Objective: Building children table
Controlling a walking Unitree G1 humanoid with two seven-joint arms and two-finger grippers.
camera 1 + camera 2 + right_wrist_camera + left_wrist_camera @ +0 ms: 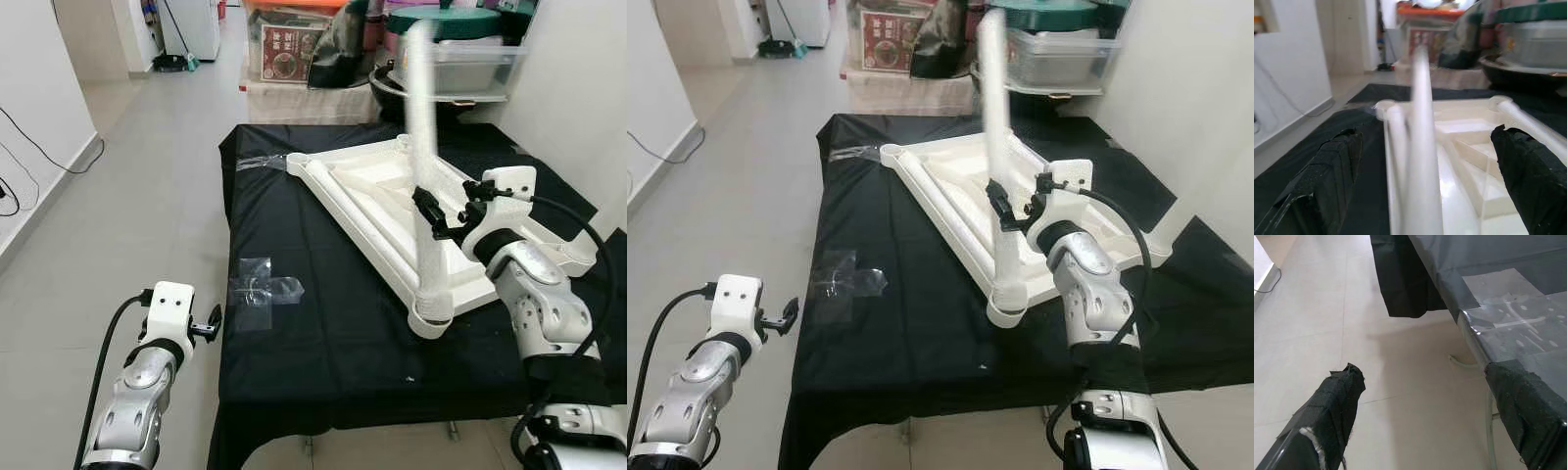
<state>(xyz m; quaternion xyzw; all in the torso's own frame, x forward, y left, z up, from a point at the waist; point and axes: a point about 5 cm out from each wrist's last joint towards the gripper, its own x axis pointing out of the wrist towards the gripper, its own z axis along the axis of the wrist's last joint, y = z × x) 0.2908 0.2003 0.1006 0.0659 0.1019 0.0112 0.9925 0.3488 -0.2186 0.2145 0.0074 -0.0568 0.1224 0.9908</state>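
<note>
White tabletop lies upside down on the black-covered table, one white leg standing at its near corner. Right gripper is released, fingers either side of that leg; left gripper is released off the table's near left edge.

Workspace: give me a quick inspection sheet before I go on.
Surface: black cloth over the work table.
Job's things: white tabletop upside down on cloth; one white leg upright in its near corner socket.
Clutter: clear tape patches on cloth.
End effectors: right end effector open, beside the leg; left end effector open, off the table's left edge.
Cables: black cable along left wall.
Surroundings: tiled floor; storage boxes behind.
</note>
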